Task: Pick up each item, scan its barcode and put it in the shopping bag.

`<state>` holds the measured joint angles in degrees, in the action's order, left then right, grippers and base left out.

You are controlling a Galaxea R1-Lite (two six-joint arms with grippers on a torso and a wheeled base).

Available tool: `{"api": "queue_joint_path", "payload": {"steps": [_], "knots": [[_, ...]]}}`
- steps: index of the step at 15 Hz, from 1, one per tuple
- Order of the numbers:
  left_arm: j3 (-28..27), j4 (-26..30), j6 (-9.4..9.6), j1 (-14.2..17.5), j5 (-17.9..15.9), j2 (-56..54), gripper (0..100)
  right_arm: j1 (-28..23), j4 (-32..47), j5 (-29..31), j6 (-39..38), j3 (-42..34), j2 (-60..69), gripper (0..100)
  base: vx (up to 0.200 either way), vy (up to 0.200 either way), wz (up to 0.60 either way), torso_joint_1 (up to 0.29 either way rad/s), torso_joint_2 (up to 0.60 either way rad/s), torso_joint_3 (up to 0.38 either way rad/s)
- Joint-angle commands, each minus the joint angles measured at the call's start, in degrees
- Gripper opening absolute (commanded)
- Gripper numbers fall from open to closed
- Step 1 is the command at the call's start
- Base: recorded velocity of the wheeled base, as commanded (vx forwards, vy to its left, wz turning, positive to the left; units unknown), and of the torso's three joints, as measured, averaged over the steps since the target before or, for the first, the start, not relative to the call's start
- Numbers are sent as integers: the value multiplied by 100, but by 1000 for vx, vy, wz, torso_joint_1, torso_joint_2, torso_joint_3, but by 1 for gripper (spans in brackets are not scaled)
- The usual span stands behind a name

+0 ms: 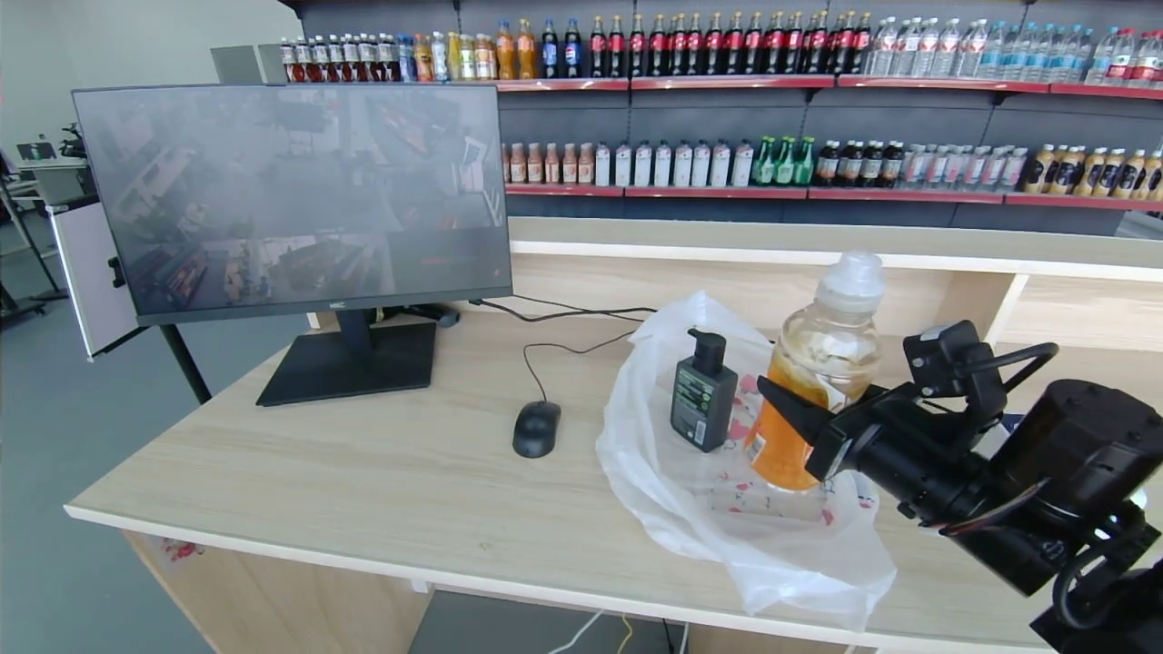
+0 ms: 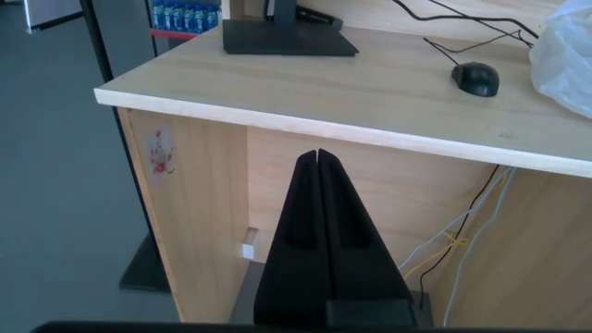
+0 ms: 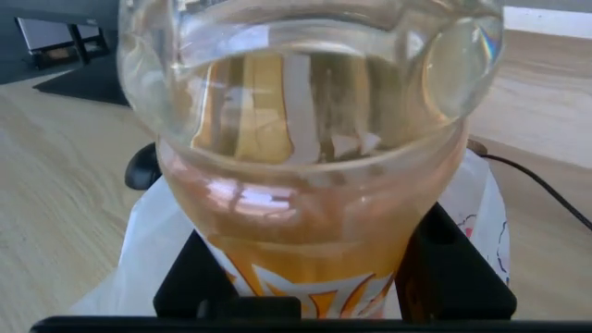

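Note:
My right gripper (image 1: 800, 422) is shut on a clear drink bottle (image 1: 818, 372) with an orange label and a white cap, held upright over the open white plastic shopping bag (image 1: 727, 490) on the wooden counter. In the right wrist view the bottle (image 3: 305, 157) sits between the black fingers (image 3: 462, 273). A dark pump bottle (image 1: 702, 392) stands upright in the bag, just left of the drink bottle. My left gripper (image 2: 319, 171) is shut on nothing, below the counter's front edge and pointing at its wooden front panel.
A monitor (image 1: 291, 200) on a stand occupies the counter's left. A black mouse (image 1: 536, 429) with its cable lies between monitor and bag. A raised wooden ledge (image 1: 818, 250) runs behind, with drink shelves beyond. Cables (image 2: 462, 231) hang under the counter.

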<state>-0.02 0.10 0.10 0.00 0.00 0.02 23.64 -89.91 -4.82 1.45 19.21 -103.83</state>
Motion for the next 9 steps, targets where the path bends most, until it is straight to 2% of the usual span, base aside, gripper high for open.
{"api": "queue_joint_path", "payload": {"steps": [1, 9], "knots": [[2, -1, -1, 0, 0, -2, 0, 36, -9, -2, 4, 21, -261, 0, 0, 0, 0, 0, 0, 0], [2, -1, -1, 0, 0, -2, 0, 80, -9, -2, -4, 320, -832, 0, 0, 0, 0, 0, 0, 0]]}}
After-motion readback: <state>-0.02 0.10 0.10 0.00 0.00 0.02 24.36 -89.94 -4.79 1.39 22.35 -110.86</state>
